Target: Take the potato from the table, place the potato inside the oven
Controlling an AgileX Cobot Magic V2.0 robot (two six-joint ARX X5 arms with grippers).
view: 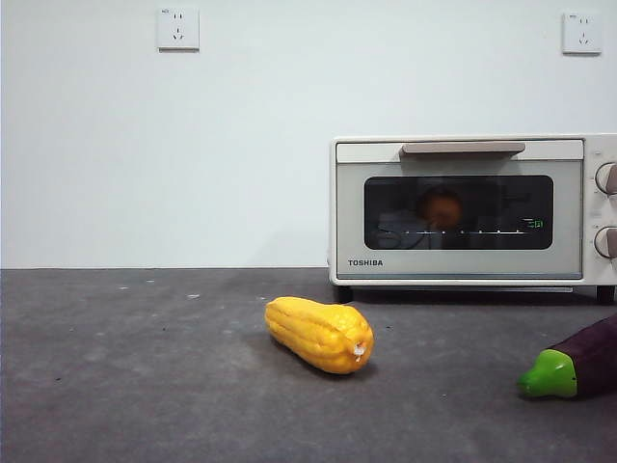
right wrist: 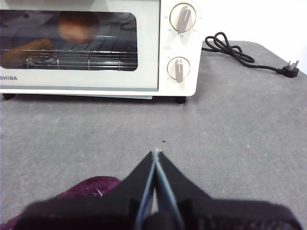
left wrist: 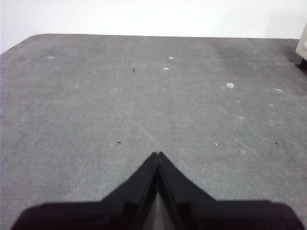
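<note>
Potato (view: 442,206) sits inside the oven (view: 463,262) behind the closed door, right of frame; task looks done. Left claw (left wrist: 157,154) and right claw (right wrist: 156,152) both pinched closed, empty, over bare tabletop (view: 145,376). Corn (view: 319,334) centre, eggplant (view: 578,365) lower right; lots of free room left, cord (right wrist: 240,52) beside oven.

The small rounded orange-brown potato (view: 442,205) is sitting inside the cream boxy oven (view: 463,265), behind its closed door; the oven is standing on the dark grey table (view: 145,386).
</note>
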